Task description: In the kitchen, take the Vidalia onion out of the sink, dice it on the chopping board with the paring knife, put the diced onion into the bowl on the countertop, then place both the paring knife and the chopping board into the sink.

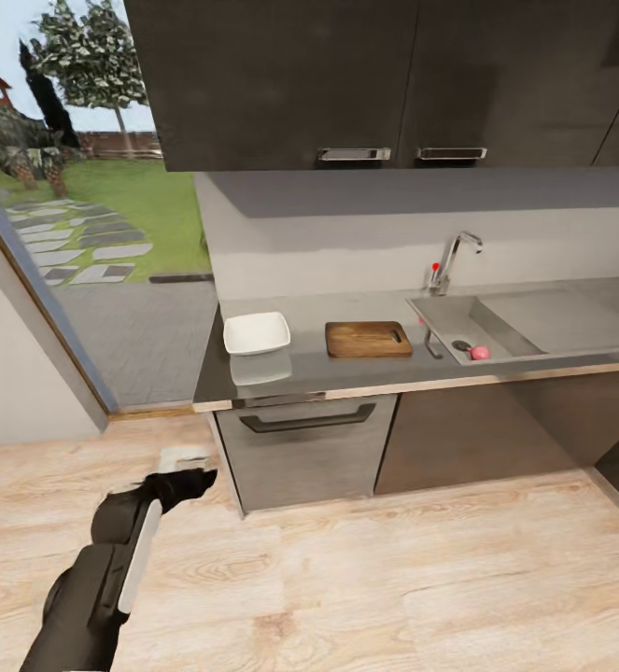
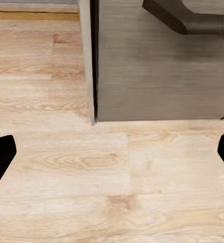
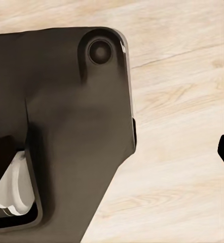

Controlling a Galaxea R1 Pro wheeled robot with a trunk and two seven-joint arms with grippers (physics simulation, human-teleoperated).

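Jaws of left gripper [image 2: 112, 152] spread wide, empty, over wood floor [image 2: 66, 167]; right jaws' state indeterminable. Onion [image 1: 480, 353] lies in sink [image 1: 533, 322].

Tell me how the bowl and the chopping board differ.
The bowl is white and squarish with raised sides; the board is brown wood grain, flat and oblong, with a slot handle at its end nearer the sink. The bowl sits farther from the sink than the board. Both rest empty on the countertop, apart.
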